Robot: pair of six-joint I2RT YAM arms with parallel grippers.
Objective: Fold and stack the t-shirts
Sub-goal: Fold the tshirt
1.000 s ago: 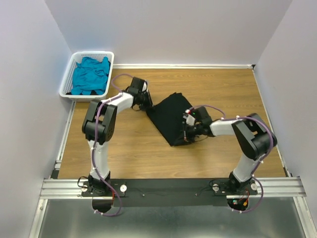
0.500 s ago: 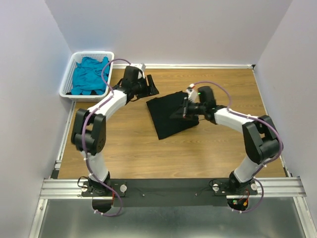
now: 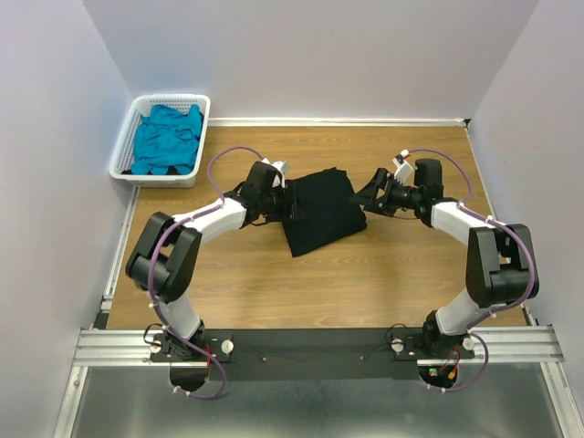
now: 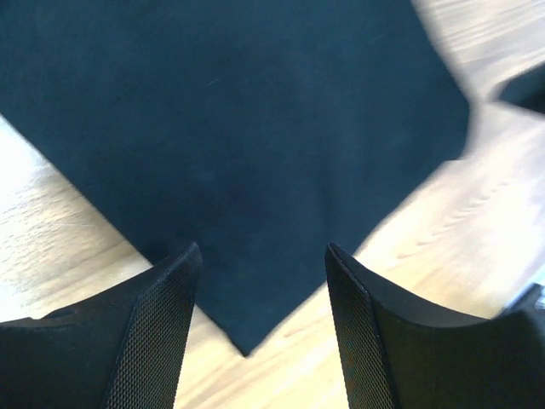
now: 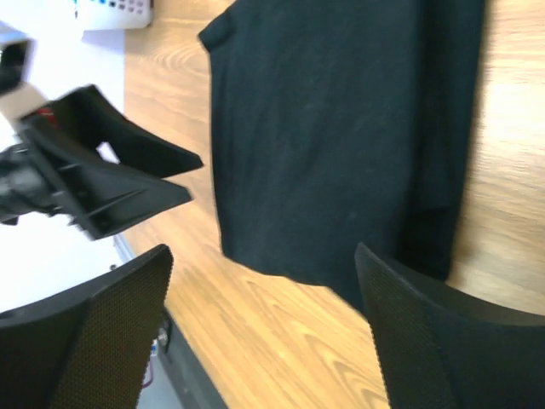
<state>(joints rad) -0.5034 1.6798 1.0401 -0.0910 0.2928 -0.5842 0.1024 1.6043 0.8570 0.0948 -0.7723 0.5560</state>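
- Two t-shirts are shown: a black t-shirt [image 3: 321, 208] is laid folded on the wooden table [image 3: 274, 283], about midway between the two arms, and a teal t-shirt [image 3: 167, 139] is heaped, unfolded, in the white slotted basket [image 3: 123, 157] at the far left corner of the table.
- Well apart from each other, the two garments are not yet stacked.
- The black t-shirt is seen from above as a flat, roughly four-sided packet, set at a slant to the table edges, with one corner pointed toward the near edge.
- The left gripper [image 3: 290, 204] is positioned at the left edge of the black t-shirt with its jaws spread. In the left wrist view a corner of the dark cloth is framed between the two fingers [image 4: 166, 315], and nothing is clasped. Whether the fingers are touching the cloth cannot be told.
- The right gripper [image 3: 372, 193] is positioned just beside the right edge of the packet, over bare wood, and is directed toward the cloth. Its jaws are parted and nothing is gripped between them.
- In the right wrist view a doubled layer is seen along one side of the black cloth, and the left gripper is seen beyond the opposite side, with the basket partly visible in the far corner.
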